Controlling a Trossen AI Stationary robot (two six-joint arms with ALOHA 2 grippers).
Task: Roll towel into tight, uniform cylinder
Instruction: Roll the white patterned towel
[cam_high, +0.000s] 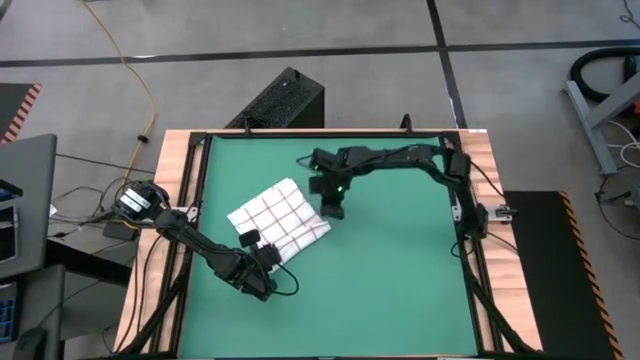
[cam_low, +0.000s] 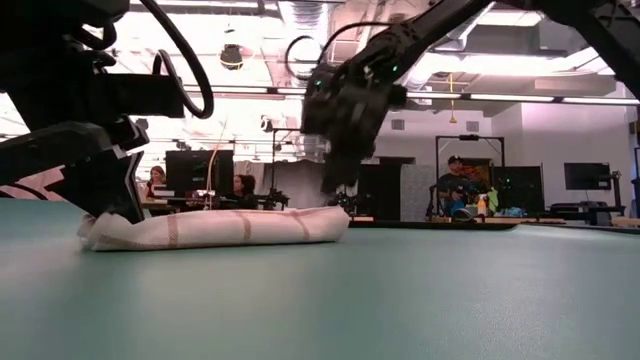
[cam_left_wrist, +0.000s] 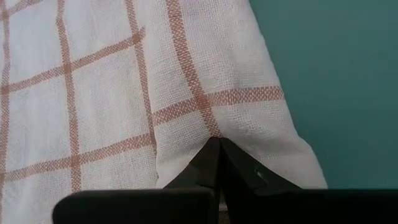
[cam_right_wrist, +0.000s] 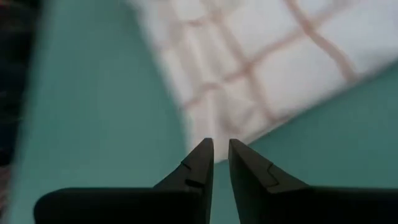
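Left gripper (cam_high: 268, 262) is down at the towel (cam_high: 280, 218) corner, fingers pinched together on the cloth, likely pinning it. Towel lies folded on the mat (cam_high: 400, 270), left of centre. Right gripper (cam_high: 333, 210) hovers just beside it, fingers slightly parted, empty, ready to roll.

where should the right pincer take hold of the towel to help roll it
Probably the free corner nearest the right pincer, on the side opposite the left pincer, which is shut on the other end. The towel lies folded flat on the green mat, so coming down low from the mat side and pinching that thin edge looks easiest.
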